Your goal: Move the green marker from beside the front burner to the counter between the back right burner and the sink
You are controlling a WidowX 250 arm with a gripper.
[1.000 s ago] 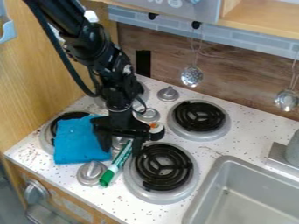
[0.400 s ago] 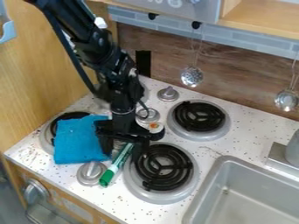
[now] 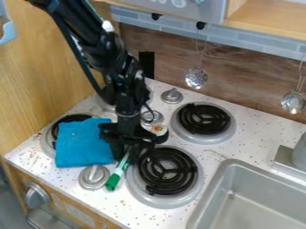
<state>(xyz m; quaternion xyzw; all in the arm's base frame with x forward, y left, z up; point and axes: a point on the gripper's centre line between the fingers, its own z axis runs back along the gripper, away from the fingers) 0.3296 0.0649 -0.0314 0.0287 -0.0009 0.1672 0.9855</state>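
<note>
Below and left of centre, the gripper (image 3: 126,154) is pinching a slanting white marker (image 3: 121,168), whose green end is pointing down-left

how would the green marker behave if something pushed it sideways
The marker would probably roll, given its round barrel, though the knob and burner on either side might soon stop it. Its slim, smooth body looks light and stiff.

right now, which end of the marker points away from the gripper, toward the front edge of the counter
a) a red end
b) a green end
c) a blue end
b: the marker's green cap points to the counter's front edge, away from the gripper.
</note>
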